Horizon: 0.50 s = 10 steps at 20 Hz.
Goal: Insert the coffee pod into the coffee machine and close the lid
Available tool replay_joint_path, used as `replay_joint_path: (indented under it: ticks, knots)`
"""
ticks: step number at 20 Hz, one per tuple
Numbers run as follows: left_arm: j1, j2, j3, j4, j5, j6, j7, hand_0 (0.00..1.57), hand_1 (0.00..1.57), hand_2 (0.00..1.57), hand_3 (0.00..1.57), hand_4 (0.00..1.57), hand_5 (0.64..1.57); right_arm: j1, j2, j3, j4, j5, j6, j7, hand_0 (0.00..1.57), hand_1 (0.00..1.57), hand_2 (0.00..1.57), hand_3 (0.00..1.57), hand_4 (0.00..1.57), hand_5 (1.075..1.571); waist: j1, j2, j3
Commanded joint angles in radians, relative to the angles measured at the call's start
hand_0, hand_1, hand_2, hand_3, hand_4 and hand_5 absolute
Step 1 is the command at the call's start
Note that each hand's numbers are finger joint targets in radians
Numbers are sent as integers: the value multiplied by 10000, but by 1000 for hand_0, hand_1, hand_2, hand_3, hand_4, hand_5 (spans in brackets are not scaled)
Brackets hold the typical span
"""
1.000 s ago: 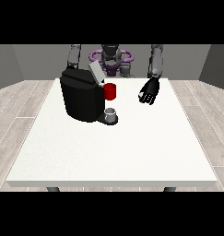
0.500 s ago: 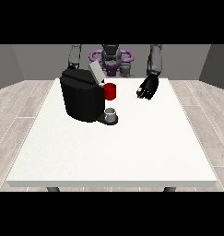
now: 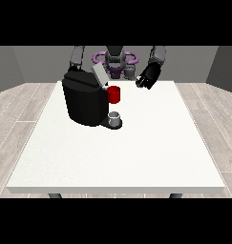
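Note:
The black coffee machine point(image 3: 84, 102) stands on the white table point(image 3: 136, 152), left of its middle, with its grey lid point(image 3: 99, 74) tilted up. A red thing at the machine point(image 3: 114, 94) sits at its front. A small grey thing point(image 3: 115, 117) rests on the machine's base. The grey thing point(image 3: 130, 72) just past the table's far edge is part of the robot's body. The hand at the view's right point(image 3: 149, 76) hovers just right of that far grey thing, fingers curled round a small pale thing, likely the pod. The arm at the view's left point(image 3: 78, 57) runs behind the machine, which hides its hand.
The robot's torso point(image 3: 115, 59) stands just beyond the far edge. The table's front half and right side hold bare white surface. Grey plank floor surrounds the table.
The hand at the view's right has moved back towards the robot and towards the view's left, closer to the far grey thing. The machine and its lid have not moved.

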Motion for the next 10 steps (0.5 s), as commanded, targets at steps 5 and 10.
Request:
replay_joint_path:
  ticks: [5,10]
  knots:
    - [-1246,143,565,-279,242,-1071,479,1403,1403,1396,1341,598,1571,-543,142,-16,-434,-175,76,198,0,0,0,0,0,1571,-327,157,-2]
    - [-1935,724,901,-318,228,-1272,247,1340,1340,1372,1351,562,1571,-298,23,132,-775,-153,304,-23,0,0,0,0,0,1571,-824,287,-3]
